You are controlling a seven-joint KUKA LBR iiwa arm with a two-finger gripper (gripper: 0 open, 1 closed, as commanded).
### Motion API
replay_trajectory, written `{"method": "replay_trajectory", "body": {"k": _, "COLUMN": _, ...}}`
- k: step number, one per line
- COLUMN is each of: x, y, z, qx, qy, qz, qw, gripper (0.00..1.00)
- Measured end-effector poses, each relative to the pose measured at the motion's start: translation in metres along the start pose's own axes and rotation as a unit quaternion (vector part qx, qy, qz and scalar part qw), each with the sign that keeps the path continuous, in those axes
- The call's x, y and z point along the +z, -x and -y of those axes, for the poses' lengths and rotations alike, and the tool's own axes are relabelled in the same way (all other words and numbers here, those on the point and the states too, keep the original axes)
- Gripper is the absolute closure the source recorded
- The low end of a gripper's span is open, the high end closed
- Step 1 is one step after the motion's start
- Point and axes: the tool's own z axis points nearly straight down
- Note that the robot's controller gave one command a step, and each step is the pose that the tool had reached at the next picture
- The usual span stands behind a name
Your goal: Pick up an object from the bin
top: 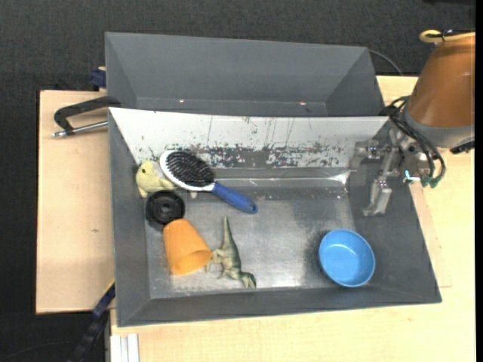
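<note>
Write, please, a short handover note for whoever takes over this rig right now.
Gripper: at the bin's right side, near the back wall, carrying nothing visible.
Things: blue bowl nearest, front right; hairbrush, yellow soft toy, black ring, orange cup and green dinosaur at left.
Done: nothing picked yet.
Left: grasp one thing and lift it out.

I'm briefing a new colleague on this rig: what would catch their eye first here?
Likely the bright blue bowl at the near right of the bin, with the gripper just behind it by the right wall. Then the left-hand cluster: an orange cup on its side beside a green toy dinosaur, and a blue-handled hairbrush further back.
</note>
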Motion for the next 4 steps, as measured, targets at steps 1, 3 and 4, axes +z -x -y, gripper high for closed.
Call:
{"method": "replay_trajectory", "body": {"k": 1, "x": 0.073, "y": -0.046, "z": -0.027, "qx": -0.143, "qy": 0.000, "qz": 0.0013, "qw": 0.9897, "gripper": 0.00}}
{"method": "replay_trajectory", "body": {"k": 3, "x": 0.097, "y": -0.071, "z": -0.033, "qx": -0.298, "qy": -0.002, "qz": 0.0039, "qw": 0.9546, "gripper": 1.00}}
{"method": "replay_trajectory", "body": {"k": 4, "x": -0.124, "y": -0.070, "z": -0.034, "qx": -0.413, "qy": -0.006, "qz": 0.0085, "qw": 0.9105, "gripper": 1.00}}
